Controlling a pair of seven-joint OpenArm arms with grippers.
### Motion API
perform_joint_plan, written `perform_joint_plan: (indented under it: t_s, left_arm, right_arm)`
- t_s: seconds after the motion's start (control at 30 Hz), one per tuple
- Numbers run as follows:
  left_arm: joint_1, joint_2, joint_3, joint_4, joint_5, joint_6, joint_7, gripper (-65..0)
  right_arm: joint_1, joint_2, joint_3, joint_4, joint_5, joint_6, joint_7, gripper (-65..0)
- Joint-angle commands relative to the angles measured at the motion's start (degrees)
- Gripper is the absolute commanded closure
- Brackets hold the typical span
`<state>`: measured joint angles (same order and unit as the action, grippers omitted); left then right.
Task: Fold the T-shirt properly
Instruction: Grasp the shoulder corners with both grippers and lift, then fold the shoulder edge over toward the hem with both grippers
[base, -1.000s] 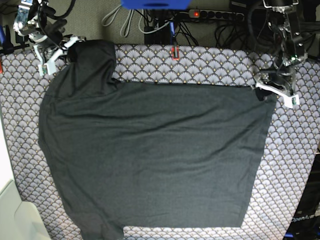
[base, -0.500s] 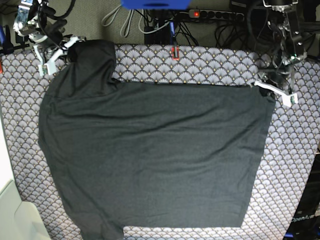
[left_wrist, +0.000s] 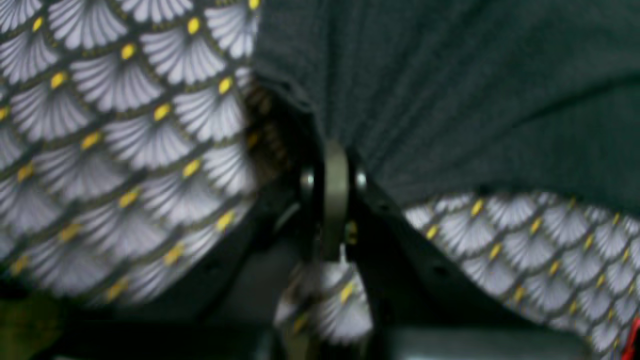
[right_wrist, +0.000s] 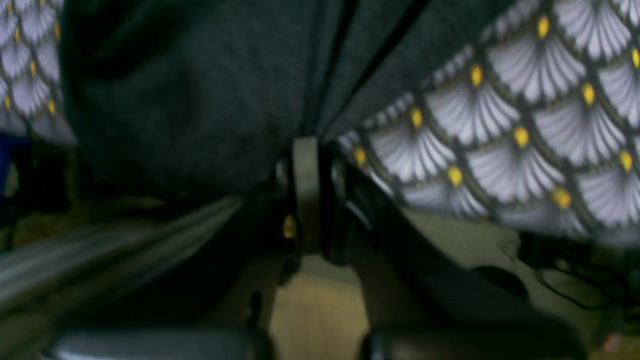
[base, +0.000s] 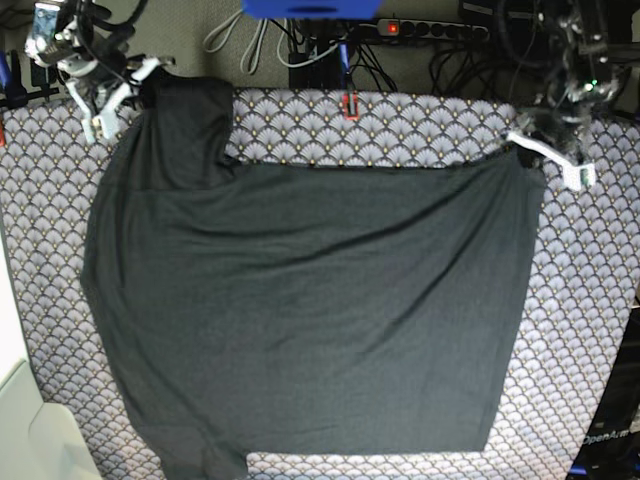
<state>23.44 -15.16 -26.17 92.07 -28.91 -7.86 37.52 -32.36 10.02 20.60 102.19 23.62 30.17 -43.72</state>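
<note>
- Covering the whole work surface: grey scallop-patterned cloth (base: 590, 300) with small yellow dots, bare along the far edge and down both sides.
- T-shirt (base: 310, 310), dark charcoal, lies spread flat over most of that cloth; plain side up, soft creases across the body. One sleeve runs off the near edge of the base view at lower left.
- Far corners of the shirt are raised off the cloth, one at each gripper.
- Right gripper (base: 140, 85), at the base view's upper left: jaws clamped together on the bunched shirt corner; the wrist view shows fabric pinched between the pads.
- Left gripper (base: 527, 152), upper right in the base view: jaws closed tight on the shirt's other far corner, fabric fanning out from the pinch.
- Power strip (base: 430, 30) with a red light sits beyond the table's far edge among cables.
</note>
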Motion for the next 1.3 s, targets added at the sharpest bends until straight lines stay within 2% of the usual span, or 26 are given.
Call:
perform_joint_plan:
  t_s: [0.0,0.3,0.6,0.77,0.9,1.07,1.17,1.27]
  left_arm:
    - [0.87,-0.97,-1.39,1.60,0.11,0.17,-0.73,-0.7]
    - [7.46,-1.15,-6.40,8.63,0.11,0.17,-0.73,-0.7]
    - [12.12,-0.80,-6.84,12.85,0.03,0.17,-0.73,-0.7]
    - [12.65,-0.80,-6.84,13.11,0.03,0.17,-0.73,-0.7]
    - [12.56,-0.97,-6.84,13.03,0.03,0.17,-0.73,-0.7]
    - [10.01,-1.15,-6.84,12.76,0.11,0.52,-0.73,-0.6]
    - [7.28,-1.15,-6.84,12.50,0.20,0.69,-0.64,-0.6]
    - [3.94,-0.97,-6.75,12.50,0.20,0.69,2.35,-0.6]
  right_arm:
    - [-0.56,0.57,0.37,1.59,0.52,0.64,0.96,0.0]
    - [-4.08,0.57,7.05,6.60,0.60,9.61,1.04,0.0]
    - [-7.77,0.48,12.23,9.24,0.69,9.83,1.04,0.0]
    - [-8.21,-1.80,17.16,9.32,0.52,9.83,1.04,0.0]
    - [-8.30,-1.89,17.77,9.32,0.52,9.83,1.04,0.0]
    - [-7.60,-1.89,17.60,9.32,0.52,9.83,1.04,0.0]
    - [-4.43,-1.80,17.60,9.24,0.43,9.83,0.69,0.0]
    - [-2.06,-1.54,17.33,9.24,0.43,9.83,0.69,0.0]
